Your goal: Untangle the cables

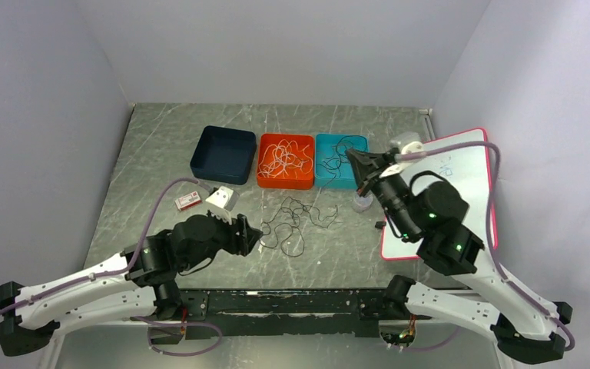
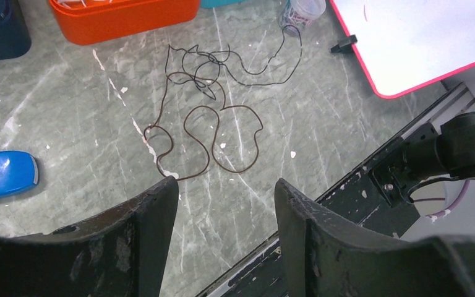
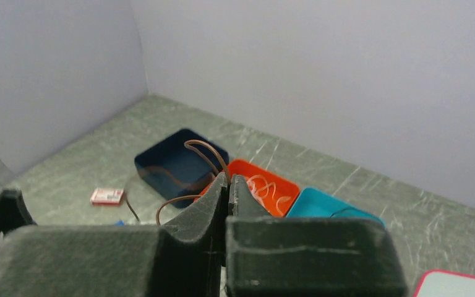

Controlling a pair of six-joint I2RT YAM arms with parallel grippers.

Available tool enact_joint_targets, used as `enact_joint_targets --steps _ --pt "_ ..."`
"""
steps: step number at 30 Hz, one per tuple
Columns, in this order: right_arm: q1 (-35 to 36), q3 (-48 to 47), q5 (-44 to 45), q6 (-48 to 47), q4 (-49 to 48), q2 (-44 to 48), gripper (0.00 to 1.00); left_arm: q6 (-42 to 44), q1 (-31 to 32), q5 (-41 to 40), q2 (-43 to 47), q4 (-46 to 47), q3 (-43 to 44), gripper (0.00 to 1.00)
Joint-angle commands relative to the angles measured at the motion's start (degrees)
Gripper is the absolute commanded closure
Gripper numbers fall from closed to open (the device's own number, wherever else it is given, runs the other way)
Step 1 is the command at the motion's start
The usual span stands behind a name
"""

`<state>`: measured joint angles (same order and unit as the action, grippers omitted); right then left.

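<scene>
Left gripper (image 2: 226, 185), at the worktop's (image 1: 161, 154) near edge, jaws apart and empty, just short of the dark tangle of cables (image 2: 210, 124) lying mid-worktop, long axis running from near-left to far-right, its far end beside a small cup (image 2: 303, 9). Right gripper (image 3: 229, 179), raised over the teal bin (image 1: 326, 181), pinched closed on a brown cable (image 3: 207, 147) looping upward from its tips. Toward the far edge, white cables (image 1: 284, 157) in the orange bin (image 1: 284, 183); label on the red-and-white box (image 1: 187, 201) and marks on the whiteboard (image 1: 467, 157) too small to read.
</scene>
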<state>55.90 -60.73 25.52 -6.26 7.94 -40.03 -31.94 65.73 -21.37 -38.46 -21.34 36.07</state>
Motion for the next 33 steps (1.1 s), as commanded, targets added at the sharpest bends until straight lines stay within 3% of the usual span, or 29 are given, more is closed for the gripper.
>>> enact_joint_targets --steps 1,6,13,21,33 --pt "0.01 -1.27 -3.17 3.28 6.38 -3.65 1.00 -0.27 0.18 -2.21 2.21 -0.43 0.21 0.37" --pt "0.02 -1.94 -6.50 3.94 7.18 -8.74 1.00 -2.42 0.18 -4.68 4.41 -2.68 -0.09 0.37" --pt "-1.10 -5.30 -2.43 6.65 11.90 -17.48 1.00 -4.28 0.18 -4.64 5.67 -3.43 -1.27 0.38" --pt "-18.04 -5.33 -13.31 12.10 9.79 -23.50 1.00 -6.11 0.18 -1.67 3.40 -1.03 -3.11 0.39" --pt "-31.49 -4.88 -11.15 12.53 1.14 -33.06 1.00 -7.50 0.18 1.79 1.64 4.64 -5.91 0.40"
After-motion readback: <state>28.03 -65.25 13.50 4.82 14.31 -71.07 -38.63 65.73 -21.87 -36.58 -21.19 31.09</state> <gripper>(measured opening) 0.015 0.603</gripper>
